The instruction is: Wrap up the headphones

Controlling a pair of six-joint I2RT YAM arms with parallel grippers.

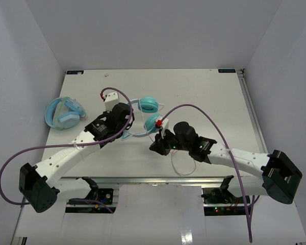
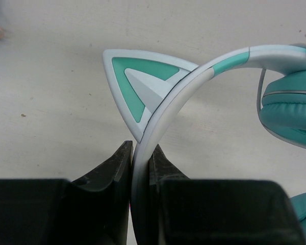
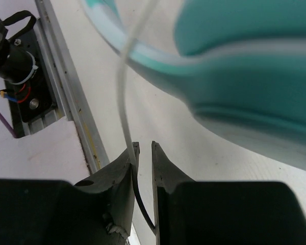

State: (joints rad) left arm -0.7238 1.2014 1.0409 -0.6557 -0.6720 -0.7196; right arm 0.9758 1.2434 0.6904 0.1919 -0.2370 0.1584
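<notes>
The teal cat-ear headphones [image 1: 148, 105] are held up above the table's middle, both ear cups toward the right. My left gripper [image 1: 126, 128] is shut on the pale headband [image 2: 168, 97], just below one pointed cat ear [image 2: 143, 81]; an ear cup [image 2: 290, 112] shows at the right of the left wrist view. My right gripper [image 1: 154, 146] sits just in front of the nearer ear cup [image 3: 255, 92], slightly open around the thin white cable [image 3: 123, 97], which runs along the left finger and down between the jaws. The rest of the cable [image 1: 182, 166] loops loosely on the table under the right arm.
Bulkier light-blue headphones [image 1: 65, 113] lie at the table's left edge. The aluminium rail [image 3: 66, 92] of the table's near edge is close to my right gripper. White walls enclose the table on three sides.
</notes>
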